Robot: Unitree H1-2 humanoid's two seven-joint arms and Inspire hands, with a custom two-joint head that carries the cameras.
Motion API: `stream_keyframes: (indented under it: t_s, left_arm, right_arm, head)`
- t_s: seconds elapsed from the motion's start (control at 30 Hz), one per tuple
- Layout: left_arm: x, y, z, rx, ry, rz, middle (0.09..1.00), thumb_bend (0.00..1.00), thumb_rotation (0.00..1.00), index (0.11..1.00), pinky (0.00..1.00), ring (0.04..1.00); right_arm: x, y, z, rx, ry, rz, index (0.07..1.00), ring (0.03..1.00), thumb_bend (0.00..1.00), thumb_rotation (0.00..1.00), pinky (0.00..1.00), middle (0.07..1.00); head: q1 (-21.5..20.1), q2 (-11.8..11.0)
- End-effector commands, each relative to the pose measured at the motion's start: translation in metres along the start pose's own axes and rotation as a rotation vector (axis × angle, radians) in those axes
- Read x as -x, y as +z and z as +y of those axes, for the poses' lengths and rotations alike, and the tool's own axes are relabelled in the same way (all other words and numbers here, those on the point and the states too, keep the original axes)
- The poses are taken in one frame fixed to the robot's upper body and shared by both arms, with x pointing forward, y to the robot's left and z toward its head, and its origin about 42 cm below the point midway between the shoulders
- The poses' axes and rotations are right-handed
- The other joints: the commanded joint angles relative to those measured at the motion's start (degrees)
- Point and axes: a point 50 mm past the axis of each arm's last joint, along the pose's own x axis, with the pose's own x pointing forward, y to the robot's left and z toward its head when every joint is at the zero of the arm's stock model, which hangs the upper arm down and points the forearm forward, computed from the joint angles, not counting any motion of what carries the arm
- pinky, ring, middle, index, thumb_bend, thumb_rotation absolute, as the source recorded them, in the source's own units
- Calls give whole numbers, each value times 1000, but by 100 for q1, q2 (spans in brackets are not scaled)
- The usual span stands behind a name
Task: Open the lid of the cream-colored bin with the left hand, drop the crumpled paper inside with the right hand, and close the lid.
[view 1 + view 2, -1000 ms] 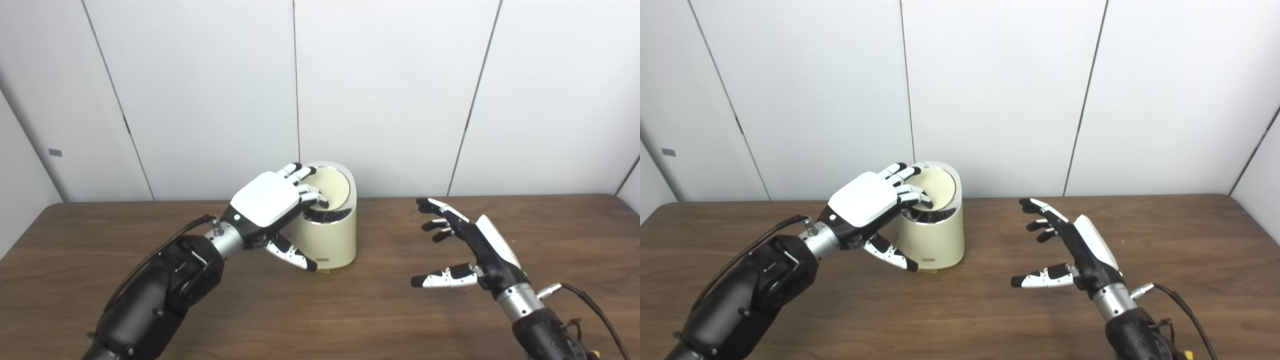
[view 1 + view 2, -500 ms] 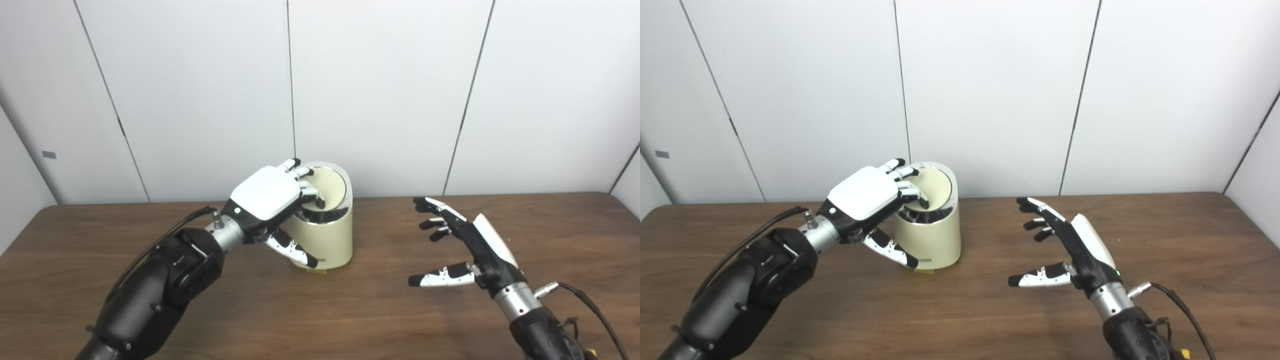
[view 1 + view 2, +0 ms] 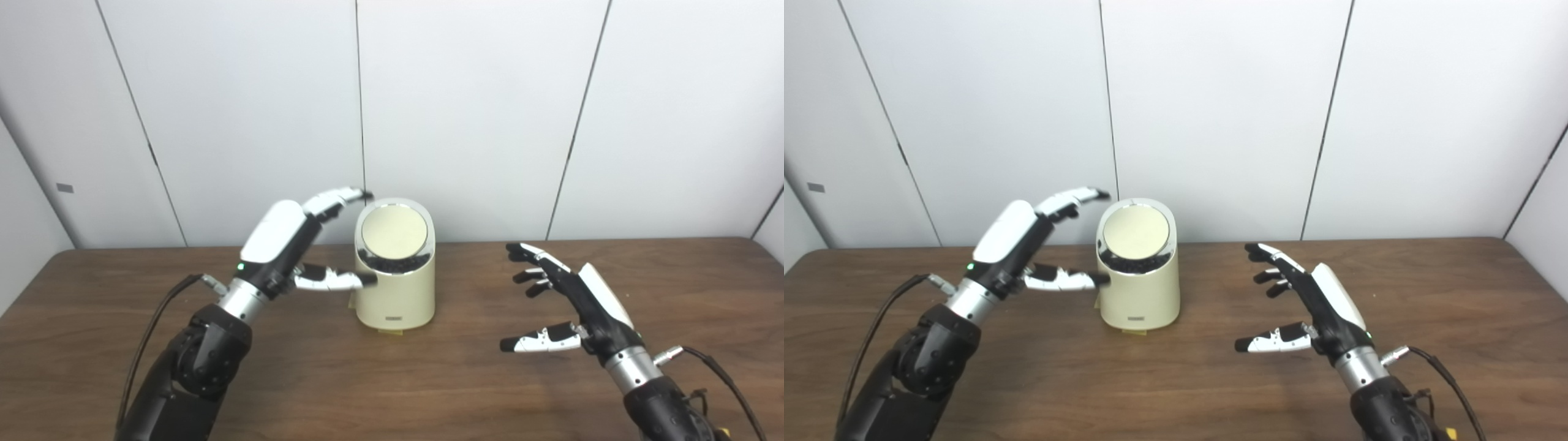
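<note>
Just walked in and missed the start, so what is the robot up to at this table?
A humanoid robot is working with a small cream-colored bin on the wooden table. Its round lid lies closed. The left hand is open just left of the bin, its thumb at the bin's side, holding nothing. The right hand hovers open and empty to the right. No crumpled paper is in view.

A lab or test room: plain white wall panels [image 3: 465, 116] with dark seams fill the upper frame, and a bare wood-grain table [image 3: 429, 380] spans the lower half.
</note>
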Motion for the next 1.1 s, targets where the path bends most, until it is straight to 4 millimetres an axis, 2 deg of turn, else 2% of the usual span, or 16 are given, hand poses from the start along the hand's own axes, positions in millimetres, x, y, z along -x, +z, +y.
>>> stream_keyframes:
  t_s: [0.0,0.07,0.23,0.37,0.57,0.7,0.83,1.07]
  left_arm:
    - [-3,1,12,97,144,-23,947,780,306,930,854,932]
    - [8,-7,9,206,205,30,964,774,310,936,807,927]
    - [29,-17,1,327,248,120,933,805,375,925,740,895]
    - [50,-22,-12,435,244,197,913,826,401,929,741,869]
    - [76,-27,-33,479,181,269,902,842,419,945,813,855]
    - [87,-30,-41,488,162,306,866,844,407,929,754,818]
    - [96,-32,-47,483,134,335,844,862,417,911,739,804]
    - [99,-33,-46,478,90,363,783,890,430,852,712,771]
  right_arm:
    - [-7,10,-13,17,-52,-64,850,718,832,68,597,838]
    - [-6,9,-14,17,-54,-61,852,721,833,74,599,842]
    - [-6,6,-14,19,-60,-59,854,725,836,85,597,846]
    - [-5,5,-14,16,-68,-57,854,726,835,87,594,847]
    - [-2,3,-12,3,-94,-45,858,726,834,128,586,852]
    - [0,2,-9,-22,-111,-38,853,727,834,152,577,854]
    - [4,-1,-4,-65,-130,-14,858,741,834,177,589,861]
    - [7,-3,3,-115,-154,-2,869,722,816,173,560,865]
  head:
    - [-5,3]
    - [4,6]
    - [3,9]
    - [20,1]
    - [4,22]
    - [4,18]
    - [-7,29]
    - [-13,48]
